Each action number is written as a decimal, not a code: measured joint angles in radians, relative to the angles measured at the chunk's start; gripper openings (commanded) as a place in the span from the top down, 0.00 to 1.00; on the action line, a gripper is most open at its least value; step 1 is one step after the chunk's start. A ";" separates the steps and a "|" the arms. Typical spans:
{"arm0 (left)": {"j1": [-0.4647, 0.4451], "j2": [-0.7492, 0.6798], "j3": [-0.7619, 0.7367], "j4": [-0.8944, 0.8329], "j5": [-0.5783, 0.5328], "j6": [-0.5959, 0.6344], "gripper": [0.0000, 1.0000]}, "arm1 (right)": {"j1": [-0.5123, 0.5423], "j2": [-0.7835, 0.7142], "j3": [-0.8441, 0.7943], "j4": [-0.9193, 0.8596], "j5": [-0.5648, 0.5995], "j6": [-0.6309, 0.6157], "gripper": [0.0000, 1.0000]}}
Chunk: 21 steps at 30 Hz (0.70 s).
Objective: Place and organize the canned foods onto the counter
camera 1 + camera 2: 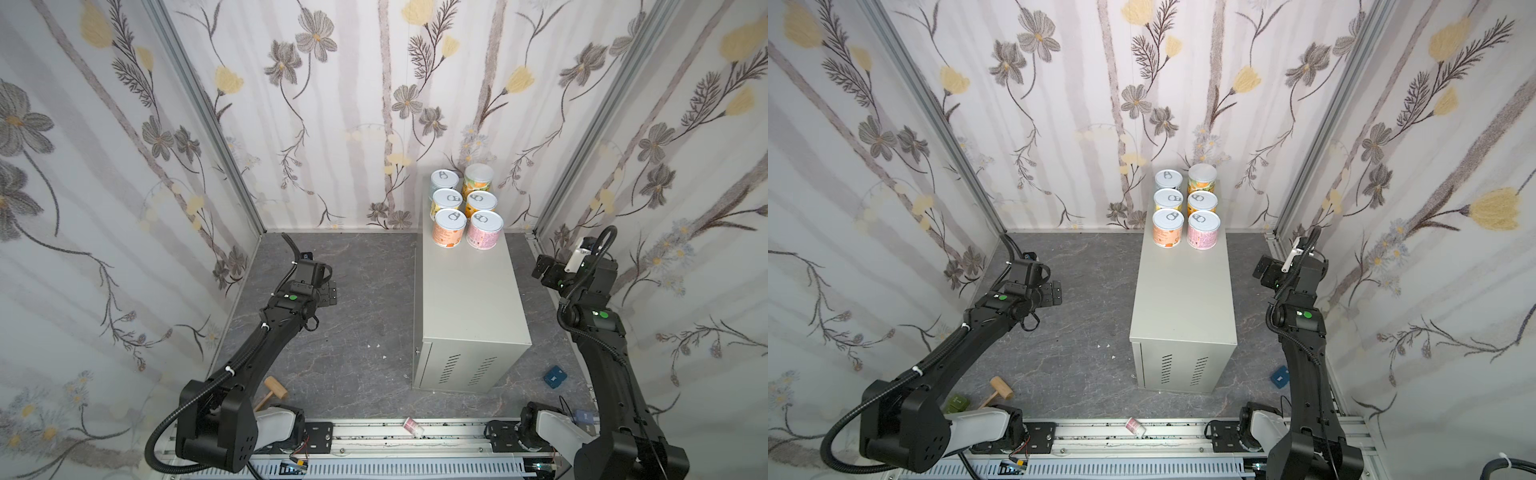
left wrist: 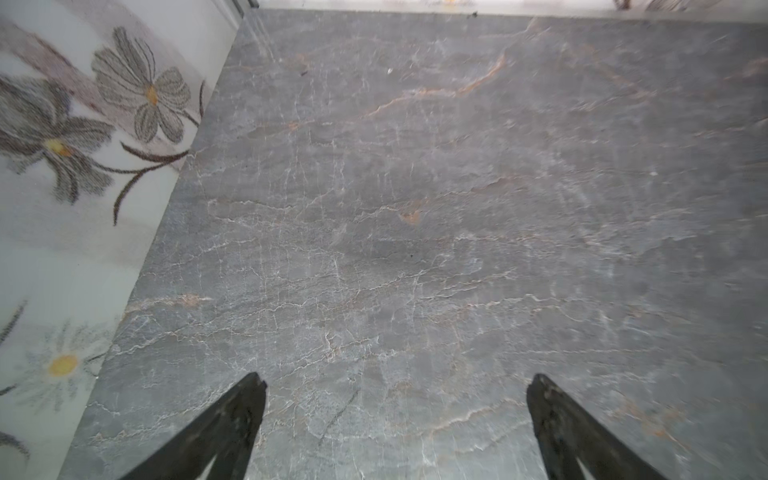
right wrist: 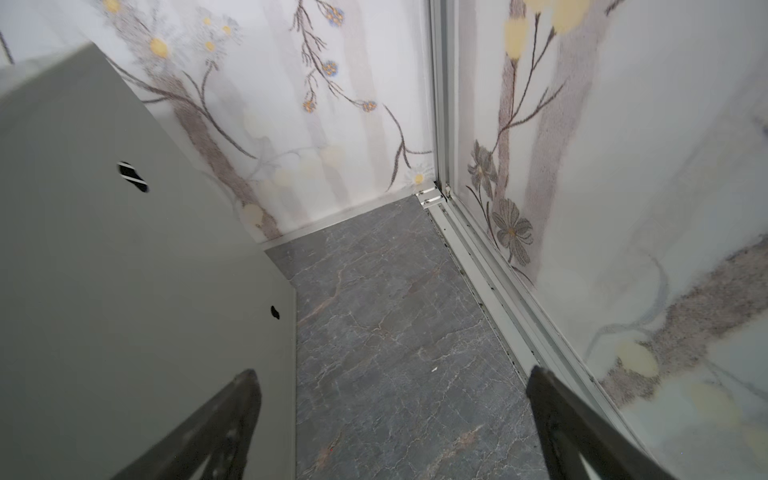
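Several canned foods stand in two neat rows at the far end of the counter, seen in both top views. Nearest are a peach can and a pink can; the tallest can is at the back. My left gripper hovers over the bare floor left of the counter, open and empty, as the left wrist view shows. My right gripper hangs right of the counter near the wall, open and empty. The right wrist view shows the counter's side panel beside one finger.
A wooden mallet lies on the floor by the left arm's base, with a green block beside it. A blue block sits right of the counter. A small pink-white object rests on the front rail. Floral walls enclose three sides.
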 measured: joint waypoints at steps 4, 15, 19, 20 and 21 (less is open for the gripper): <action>0.005 0.070 -0.119 0.172 -0.111 0.007 0.00 | 0.032 0.074 -0.183 0.229 0.015 -0.024 0.00; 0.037 0.183 -0.314 0.652 -0.192 0.158 0.00 | 0.144 0.202 -0.458 0.709 0.188 -0.067 0.00; 0.060 0.183 -0.367 0.818 -0.152 0.208 0.00 | 0.150 0.180 -0.495 0.829 0.192 -0.074 0.00; 0.064 0.186 -0.383 0.870 -0.136 0.221 0.00 | 0.151 0.171 -0.511 0.857 0.190 -0.074 0.00; 0.070 0.194 -0.403 0.935 -0.119 0.225 0.00 | 0.152 0.161 -0.529 0.889 0.181 -0.074 0.00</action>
